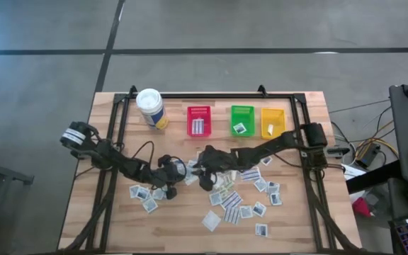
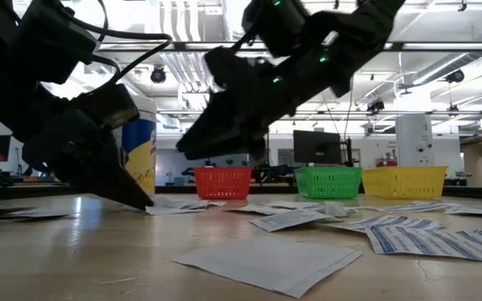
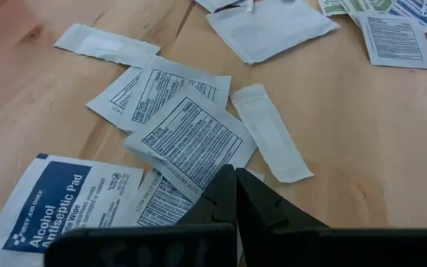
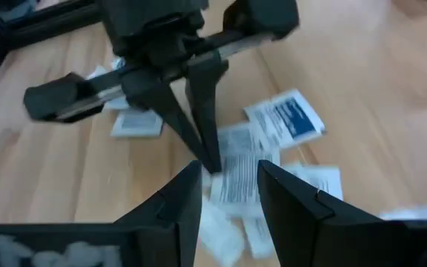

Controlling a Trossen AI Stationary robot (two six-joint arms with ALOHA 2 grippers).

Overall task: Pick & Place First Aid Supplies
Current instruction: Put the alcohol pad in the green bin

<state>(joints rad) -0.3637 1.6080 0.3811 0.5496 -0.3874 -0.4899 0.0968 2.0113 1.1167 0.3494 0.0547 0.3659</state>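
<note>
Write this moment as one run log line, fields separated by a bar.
left gripper: shut, tips on packets | right gripper: open, facing it | bins: few packets inside

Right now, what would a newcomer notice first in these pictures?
Two dark grippers meet at the wooden table's middle: the shut left gripper tips down onto scattered small white paper packets, and the open right gripper faces it. Behind stand red, green and yellow plastic bins.
</note>
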